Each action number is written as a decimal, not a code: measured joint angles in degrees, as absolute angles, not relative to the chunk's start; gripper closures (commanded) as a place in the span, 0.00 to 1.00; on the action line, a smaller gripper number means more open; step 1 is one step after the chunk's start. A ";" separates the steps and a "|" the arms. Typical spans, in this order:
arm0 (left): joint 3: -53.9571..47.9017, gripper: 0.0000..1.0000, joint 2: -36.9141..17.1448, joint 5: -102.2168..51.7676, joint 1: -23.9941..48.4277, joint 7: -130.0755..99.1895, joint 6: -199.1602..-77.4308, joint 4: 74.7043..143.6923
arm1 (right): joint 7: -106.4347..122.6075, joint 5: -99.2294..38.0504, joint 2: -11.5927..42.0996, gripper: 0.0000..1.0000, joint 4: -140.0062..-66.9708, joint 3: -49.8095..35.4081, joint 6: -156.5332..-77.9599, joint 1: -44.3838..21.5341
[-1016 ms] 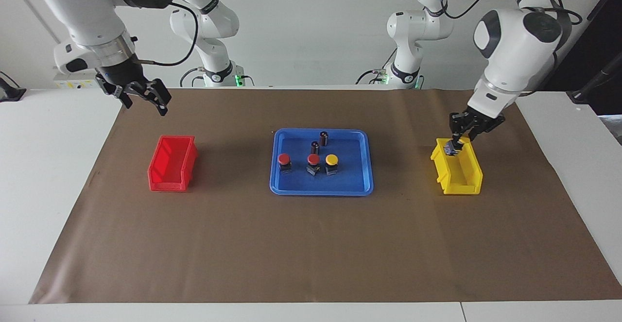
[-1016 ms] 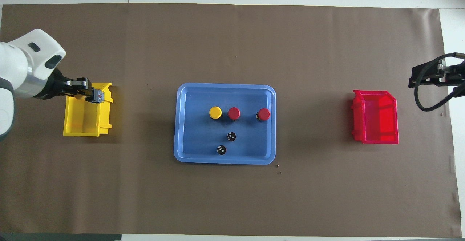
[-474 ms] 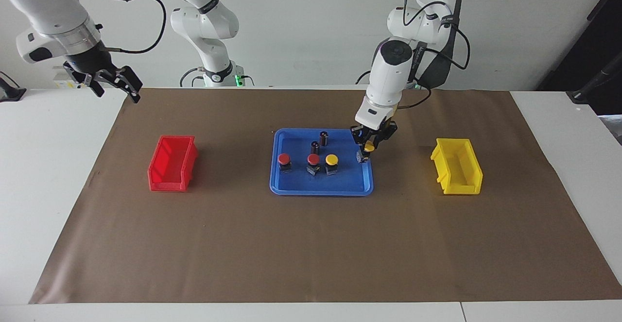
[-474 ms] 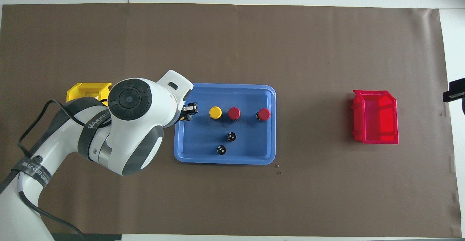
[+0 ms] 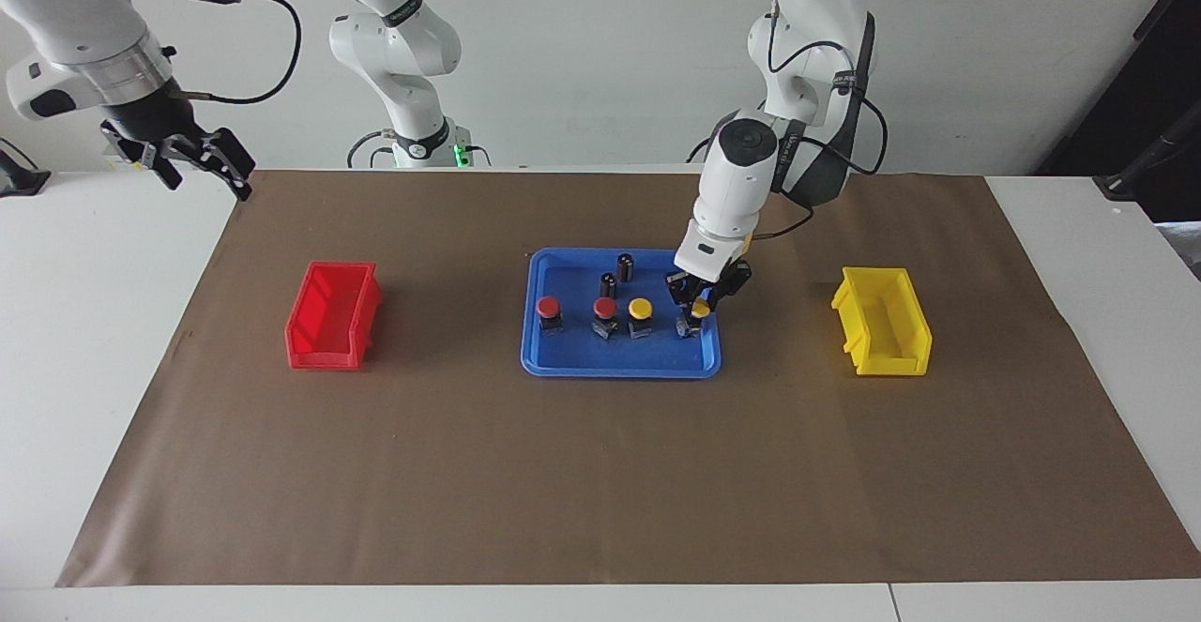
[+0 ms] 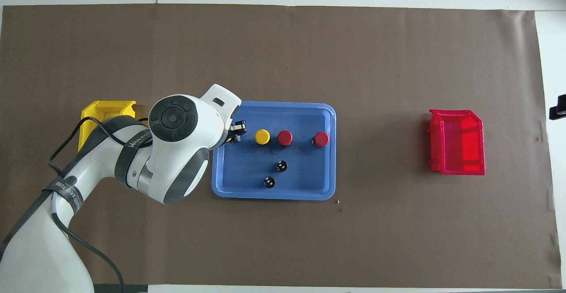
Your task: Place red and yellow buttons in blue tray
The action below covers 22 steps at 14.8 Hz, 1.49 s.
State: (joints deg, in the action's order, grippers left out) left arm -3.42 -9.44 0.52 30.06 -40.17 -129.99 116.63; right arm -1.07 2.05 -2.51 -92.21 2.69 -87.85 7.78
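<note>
A: What's up w/ the left gripper (image 5: pixel 695 308)?
B: Down inside the blue tray (image 5: pixel 563 366), at the end toward the left arm, clamped on the 2nd yellow button (image 5: pixel 699 309). Base looks about at the floor; can't tell if it's touching.

A: So which step?
B: Last placement, I'd say. Two red buttons (image 5: pixel 549 308) (image 5: pixel 605 308) and the other yellow one (image 5: pixel 640 308) stand in a row in the tray already, w/ two dark capless cylinders (image 5: pixel 625 266) nearer the robots.

A: Next?
B: Prob. let go, lift straight up so it doesn't tip.

A: Right gripper (image 5: pixel 199 159)?
B: Waiting over the table's edge past the red bin (image 5: pixel 333 314), fingers spread. Yellow bin (image 5: pixel 882 322) looks empty.
</note>
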 measured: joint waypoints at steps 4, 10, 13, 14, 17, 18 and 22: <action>-3.39 0.00 -9.43 0.52 30.07 -40.16 -129.23 116.38 | -0.96 2.05 -2.52 0.00 -92.42 2.44 -87.84 7.62; -1.32 0.00 -5.63 0.67 28.98 -25.00 -108.74 107.81 | -0.95 2.05 -2.53 0.00 -92.44 2.40 -87.82 7.62; -0.48 0.00 -0.48 0.64 23.56 -20.33 -104.86 105.99 | -0.95 2.05 -2.53 0.00 -92.49 2.35 -87.78 7.62; -0.32 0.00 1.55 0.11 20.93 -18.02 -103.09 105.79 | -0.95 2.05 -2.53 0.00 -92.50 2.33 -87.78 7.62; 0.10 0.00 7.02 -1.62 13.53 -9.96 -96.59 104.20 | -0.95 2.05 -2.54 0.00 -92.53 2.25 -87.78 7.62; 0.18 0.00 7.91 -1.73 11.65 -7.16 -94.32 102.97 | -0.95 2.05 -2.55 0.00 -92.54 2.23 -87.78 7.62; 0.32 0.00 8.28 -1.97 7.59 -1.80 -90.55 97.88 | -0.95 2.05 -2.55 0.00 -92.56 2.21 -87.78 7.62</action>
